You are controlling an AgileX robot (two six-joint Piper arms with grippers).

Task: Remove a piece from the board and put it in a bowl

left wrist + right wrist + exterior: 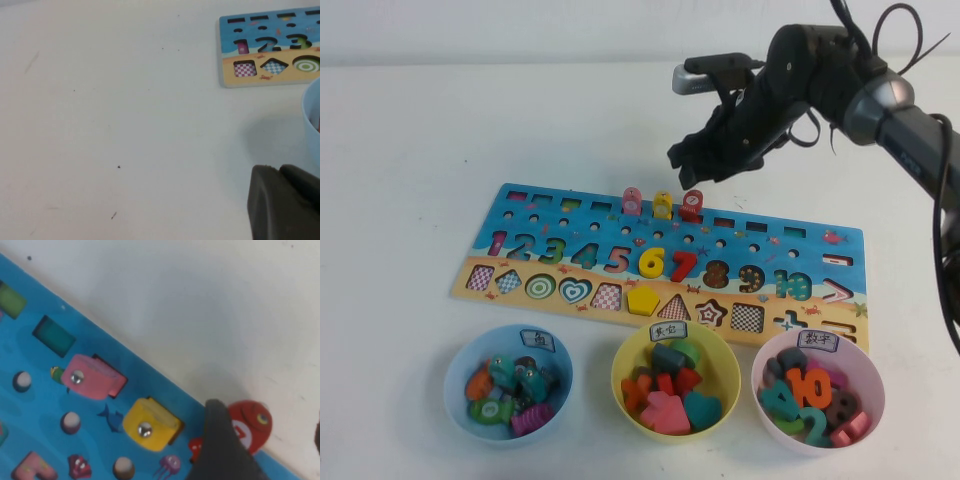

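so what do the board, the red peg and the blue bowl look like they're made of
The board looks like wood with a matte printed top: its edge shows pale and bare. The red peg seems painted wood, smooth with a slight sheen. The blue bowl looks like plastic, thin-walled and evenly coloured. The right pincer hangs open above the peg; the left pincer sits by the bowl.

Your board (pixel 660 270) lies across the bench (pixel 420 150), three pegs standing along its far edge, the piece (pixel 691 206) rightmost. Three bowls sit in a row before it, the bowl (pixel 508 395) at left. Your right gripper (pixel 705 165) hovers just above the piece.
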